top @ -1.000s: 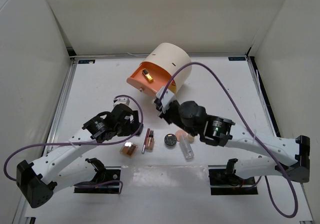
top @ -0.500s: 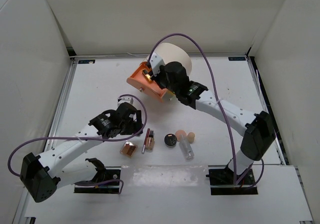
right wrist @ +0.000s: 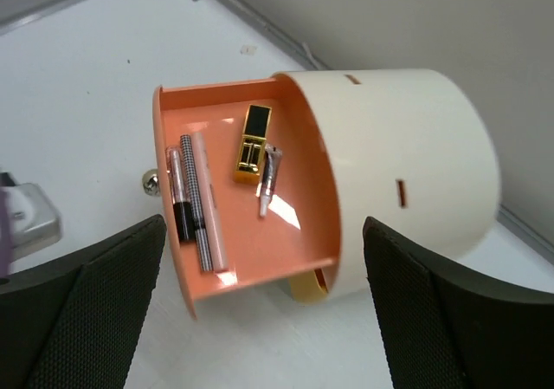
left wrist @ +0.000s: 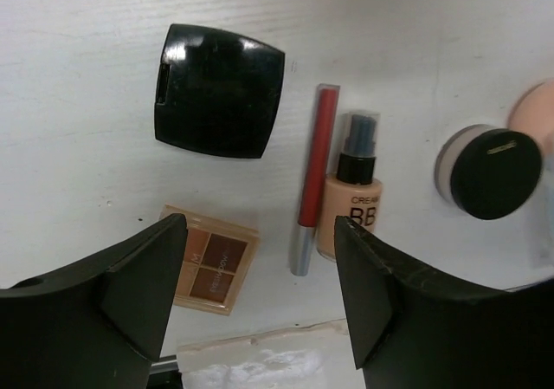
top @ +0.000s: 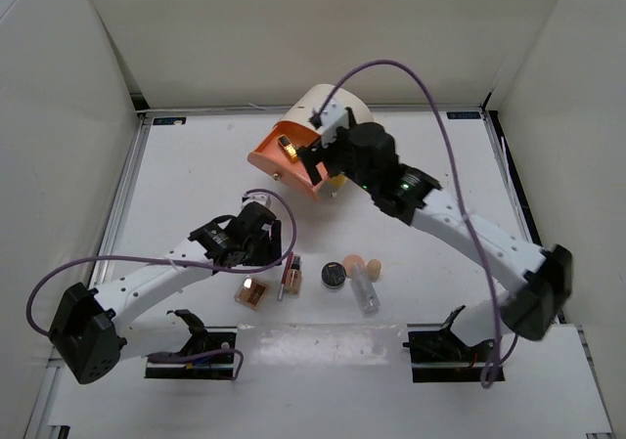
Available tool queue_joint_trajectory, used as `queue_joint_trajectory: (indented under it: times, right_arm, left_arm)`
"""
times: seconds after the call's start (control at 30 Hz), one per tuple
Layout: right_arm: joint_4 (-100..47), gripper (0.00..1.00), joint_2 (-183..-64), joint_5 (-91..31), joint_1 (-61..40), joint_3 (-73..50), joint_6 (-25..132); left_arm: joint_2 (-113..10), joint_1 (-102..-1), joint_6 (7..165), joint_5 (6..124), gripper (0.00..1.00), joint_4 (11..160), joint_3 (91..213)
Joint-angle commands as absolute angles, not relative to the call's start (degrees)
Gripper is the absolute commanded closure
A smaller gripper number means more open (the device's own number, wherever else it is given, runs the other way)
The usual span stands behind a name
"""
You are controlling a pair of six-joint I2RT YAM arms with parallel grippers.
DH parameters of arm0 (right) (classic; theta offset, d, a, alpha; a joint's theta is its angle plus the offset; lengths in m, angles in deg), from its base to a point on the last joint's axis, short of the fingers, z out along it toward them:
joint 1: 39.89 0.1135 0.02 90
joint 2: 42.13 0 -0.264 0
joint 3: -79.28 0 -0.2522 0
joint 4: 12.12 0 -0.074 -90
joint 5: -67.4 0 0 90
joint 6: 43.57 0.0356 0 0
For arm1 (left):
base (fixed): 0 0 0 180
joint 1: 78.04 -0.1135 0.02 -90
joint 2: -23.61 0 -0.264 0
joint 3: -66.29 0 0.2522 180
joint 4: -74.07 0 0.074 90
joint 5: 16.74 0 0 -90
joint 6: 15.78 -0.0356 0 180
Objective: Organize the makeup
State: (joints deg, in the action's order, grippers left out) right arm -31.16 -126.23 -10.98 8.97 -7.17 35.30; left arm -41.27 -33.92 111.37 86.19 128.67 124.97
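Hovering over the open drawer (right wrist: pixel 277 250) of the cream cylinder box (right wrist: pixel 407 164), the right gripper (right wrist: pixel 264 224) has its jaws spread wide with nothing between them. That orange drawer juts out of the box's front and holds a gold-and-black lipstick (right wrist: pixel 251 144), a small silver tube (right wrist: pixel 269 181), a checked pencil (right wrist: pixel 197 207) and a dark-and-pink tube (right wrist: pixel 177 194), all lying flat. The rest of the makeup lies loose on the desk (top: pixel 196 165), well apart from the box on its drawer side, toward the arm bases. The left gripper (left wrist: pixel 258 224) hangs above that group, its jaws likewise wide apart and empty. Nearest the box in this group is the black square compact (left wrist: pixel 218 90), lid closed. Farther from the box lies the palette (left wrist: pixel 212 259) of brown shades. A slim red tube (left wrist: pixel 313 177) and a BB cream tube (left wrist: pixel 351 203) lie just beside each other, lengthwise toward the box. The round dark compact (left wrist: pixel 492 171), two peach sponges (top: pixel 353 263) and a clear tube (top: pixel 365 290) lie close together, the clear tube farthest of the three from the box.
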Motion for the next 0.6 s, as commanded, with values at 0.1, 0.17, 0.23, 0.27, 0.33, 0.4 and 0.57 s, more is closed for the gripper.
queue_joint_trajectory:
  times: [0.1, 0.17, 0.23, 0.27, 0.33, 0.4, 0.57]
  right_arm:
    - [-33.52, 0.01, -107.19, -2.59, 8.27, -18.84, 42.73]
    - [-36.94, 0.01, -102.98, 1.98, 7.40, -22.88, 45.27]
    - [-40.97, 0.01, -100.33, 4.11, 6.52, -24.55, 46.17]
    - [-42.05, 0.01, -99.62, 4.64, 6.16, -24.73, 49.22]
    - [-43.80, 0.01, -98.39, 6.23, 5.81, -25.44, 50.30]
    - [-45.39, 0.01, -96.81, 7.28, 5.46, -26.32, 51.61]
    - [-45.92, 0.01, -94.78, 8.34, 5.11, -27.90, 52.24]
  left_arm:
    - [-45.28, -33.56, 110.26, 85.04, 0.22, 124.40, 123.03]
    - [-47.57, -33.21, 110.08, 84.16, 0.24, 123.34, 122.59]
    - [-50.02, -32.69, 110.08, 83.54, 0.25, 122.28, 122.58]
    - [-50.91, -32.34, 110.08, 83.54, 0.25, 121.93, 122.59]
    - [-52.32, -31.29, 110.35, 84.68, 0.26, 121.58, 122.76]
    - [-54.78, -30.58, 110.26, 85.21, 0.27, 121.58, 122.94]
    - [-58.82, -27.77, 110.96, 86.62, 0.28, 121.58, 123.82]
